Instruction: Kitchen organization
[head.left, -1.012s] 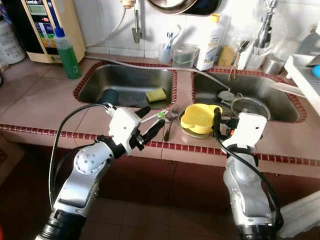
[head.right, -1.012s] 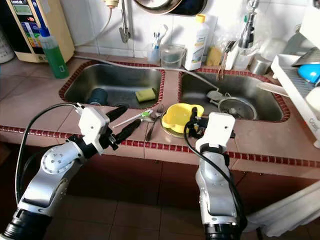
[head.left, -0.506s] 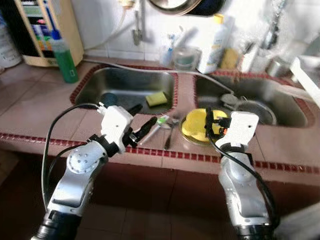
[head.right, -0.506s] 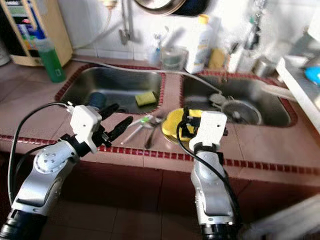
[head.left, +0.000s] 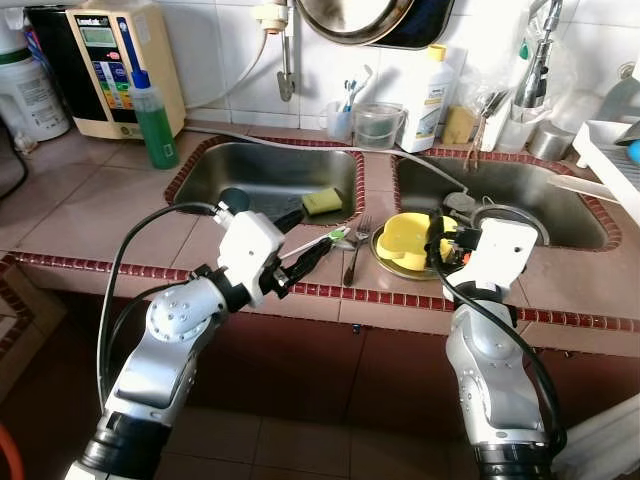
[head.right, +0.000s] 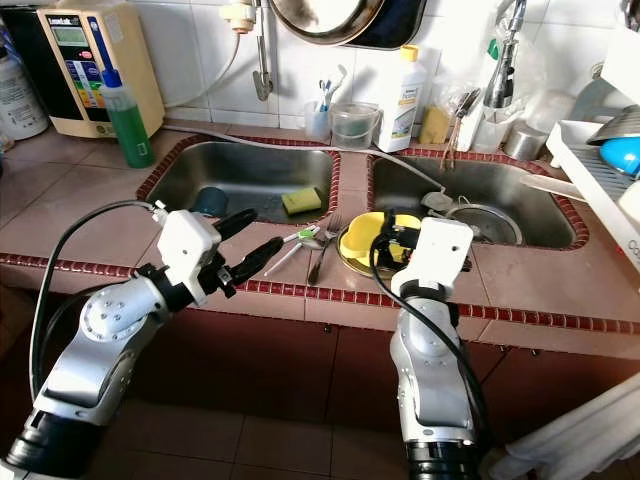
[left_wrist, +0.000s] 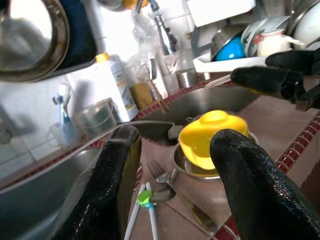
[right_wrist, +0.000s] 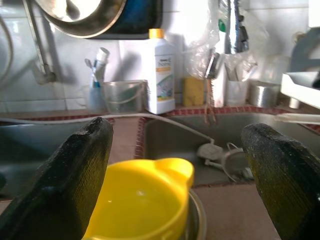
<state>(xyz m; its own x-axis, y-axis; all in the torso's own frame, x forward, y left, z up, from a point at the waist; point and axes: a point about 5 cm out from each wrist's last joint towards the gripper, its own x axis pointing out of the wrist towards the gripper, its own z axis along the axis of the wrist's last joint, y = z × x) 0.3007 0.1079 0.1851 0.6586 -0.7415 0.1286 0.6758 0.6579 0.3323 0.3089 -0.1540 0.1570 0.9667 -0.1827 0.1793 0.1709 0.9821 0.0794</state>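
Both hands still about as high over counter.

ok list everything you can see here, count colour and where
cup: 1, yellow, in a metal bowl on the counter between the sinks
metal bowl: 1, silver, under the cup
fork: 1, silver, left of the bowl
sponge: 1, yellow, in the left sink
soap bottle: 1, green, counter left of the sinks
white bottle: 1, yellow cap, behind the sinks
clear tub: 1, beside the white bottle
left gripper: open, over the counter edge
right gripper: open, at the cup
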